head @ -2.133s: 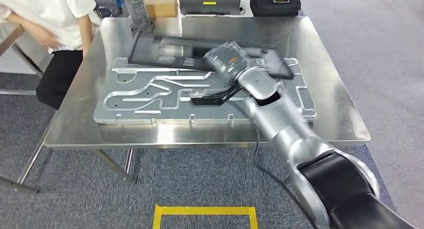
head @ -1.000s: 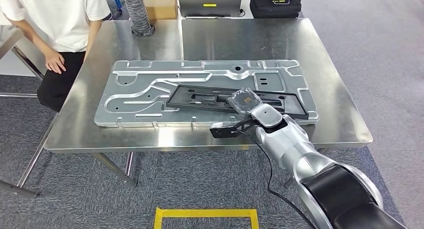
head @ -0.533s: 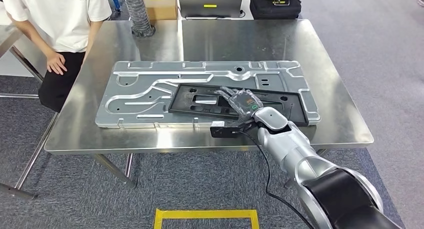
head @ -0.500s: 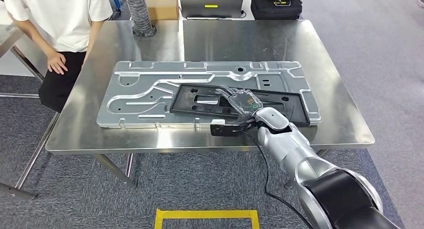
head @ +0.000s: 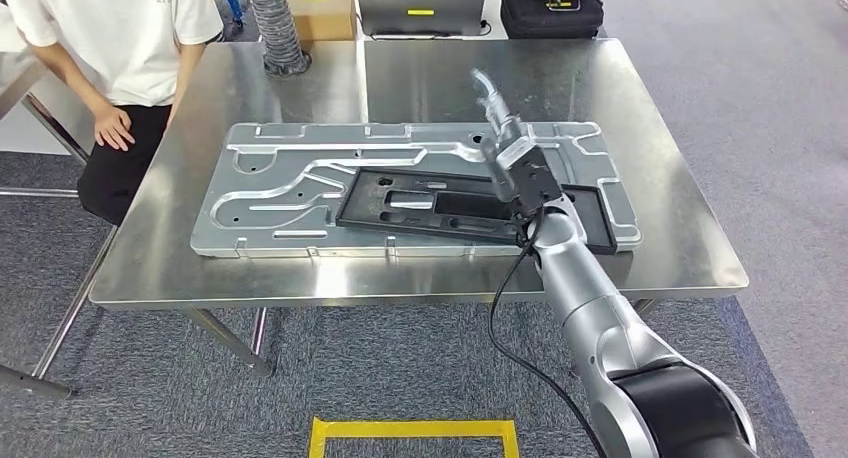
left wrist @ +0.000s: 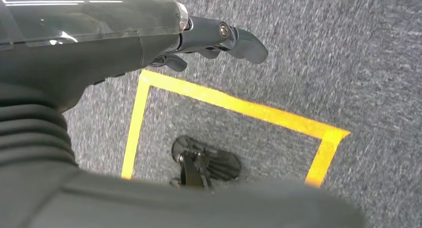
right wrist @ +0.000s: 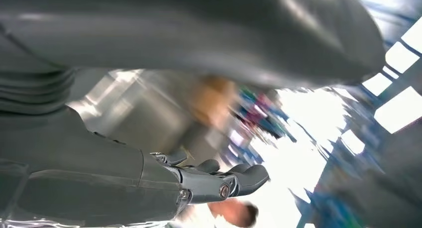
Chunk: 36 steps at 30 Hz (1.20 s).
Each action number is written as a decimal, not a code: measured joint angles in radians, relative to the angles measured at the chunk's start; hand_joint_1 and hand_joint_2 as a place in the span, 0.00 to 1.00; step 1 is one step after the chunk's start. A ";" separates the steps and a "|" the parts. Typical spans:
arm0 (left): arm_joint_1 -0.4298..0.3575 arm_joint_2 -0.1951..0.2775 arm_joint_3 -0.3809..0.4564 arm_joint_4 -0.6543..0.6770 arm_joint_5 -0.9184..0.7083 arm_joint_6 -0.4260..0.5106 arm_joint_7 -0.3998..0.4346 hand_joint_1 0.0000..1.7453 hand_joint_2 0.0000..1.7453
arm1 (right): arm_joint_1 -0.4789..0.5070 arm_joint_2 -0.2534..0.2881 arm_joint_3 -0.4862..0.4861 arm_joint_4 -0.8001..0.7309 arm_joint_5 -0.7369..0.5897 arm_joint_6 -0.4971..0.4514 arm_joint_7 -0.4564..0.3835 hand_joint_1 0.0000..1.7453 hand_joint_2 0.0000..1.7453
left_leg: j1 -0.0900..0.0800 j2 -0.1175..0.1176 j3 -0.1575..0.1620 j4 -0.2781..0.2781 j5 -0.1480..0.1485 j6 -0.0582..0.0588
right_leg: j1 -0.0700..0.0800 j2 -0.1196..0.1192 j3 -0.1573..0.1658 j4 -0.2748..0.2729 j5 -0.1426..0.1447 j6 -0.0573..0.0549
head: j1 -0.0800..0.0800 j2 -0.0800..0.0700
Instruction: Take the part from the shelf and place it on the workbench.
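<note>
On the steel surface (head: 660, 178) ahead of me, the black part (head: 470, 210) lies flat on top of a big grey metal plate (head: 290, 183), toward that plate's four o'clock corner, with its long side running from nine to three o'clock. My right hand (head: 503, 143) is raised above the part at about its one o'clock end, fingers stretched out and pointing toward twelve o'clock; it is released, grasping nothing, and is not touching the part. In the right wrist view the same hand (right wrist: 149, 183) shows its fingers (right wrist: 244, 178) nearly straight, with nothing between them, against a blurred bright background. My left hand (left wrist: 124, 44) hangs beside me over grey carpet, above a square of yellow tape (left wrist: 224, 106); its fingers (left wrist: 234, 39) are loosely extended and hold nothing. At ten o'clock, beyond the corner of the surface, a person (head: 110, 38) in a white shirt sits with one hand lowered beside it. At twelve o'clock, past the far edge, sit a ribbed grey hose (head: 272, 23), a cardboard box (head: 320, 8) and a black case (head: 550, 8).
</note>
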 joint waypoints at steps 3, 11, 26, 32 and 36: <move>0.004 -0.004 0.009 0.000 0.034 -0.001 -0.008 0.00 0.00 | 0.071 -0.033 0.005 -0.238 0.007 -0.219 0.004 0.00 0.00 | 0.001 0.002 -0.043 0.105 -0.068 -0.009 | -0.008 -0.006 0.012 -0.018 0.007 -0.010 | 0.000 0.000; 0.025 -0.023 0.059 0.000 0.087 0.003 -0.026 0.00 0.00 | 0.470 -0.164 -0.149 -0.834 0.477 -0.730 0.059 0.00 0.00 | 0.010 0.000 0.009 0.030 -0.012 -0.012 | -0.006 -0.009 0.033 -0.009 -0.017 0.009 | 0.000 0.000; 0.034 -0.045 0.078 0.000 0.082 -0.012 -0.024 0.00 0.00 | 1.048 -0.154 -0.636 -1.111 0.423 -0.649 0.003 0.00 0.00 | 0.000 0.007 0.011 -0.009 0.011 0.028 | -0.016 -0.002 0.066 0.037 -0.082 0.039 | 0.000 0.000; 0.034 -0.050 0.078 0.000 0.069 -0.027 -0.021 0.00 0.00 | 1.053 -0.096 -0.820 -0.935 0.526 -0.572 0.002 0.00 0.00 | 0.000 0.006 -0.002 0.017 -0.012 -0.003 | -0.013 -0.006 0.076 -0.028 -0.032 0.004 | 0.000 0.000; 0.033 -0.053 0.078 0.000 0.067 -0.029 -0.020 0.00 0.00 | 1.014 -0.085 -0.961 -0.666 0.615 -0.567 0.002 0.00 0.00 | 0.001 0.006 -0.057 0.227 -0.175 -0.010 | -0.012 -0.011 0.028 -0.029 0.005 -0.006 | 0.000 0.000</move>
